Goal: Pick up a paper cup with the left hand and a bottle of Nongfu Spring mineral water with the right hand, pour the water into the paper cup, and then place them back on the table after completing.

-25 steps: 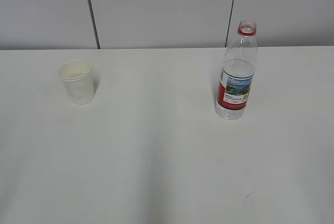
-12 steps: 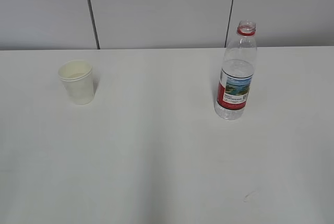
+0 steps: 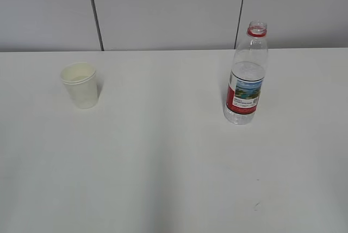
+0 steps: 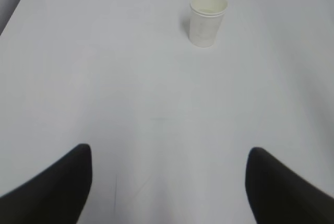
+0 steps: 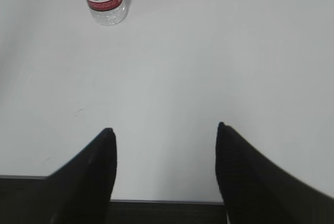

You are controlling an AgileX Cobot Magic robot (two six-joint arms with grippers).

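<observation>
a white table [image 4: 130, 93] fills the left wrist view. a pale paper cup [image 4: 207, 19] stands upright toward one o'clock, near the far edge, with a faint shadow on its nine o'clock side. inside its rim the contents cannot be made out. at seven and five o'clock, the two dark, blurred fingers [image 4: 49, 192] of the left hand [image 4: 167, 190] rise from the bottom edge, spread wide with bare tabletop between them, well apart from the cup.

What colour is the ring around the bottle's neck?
Red; the ring sits just under the open mouth of the bottle, shown best in the exterior view.
</observation>
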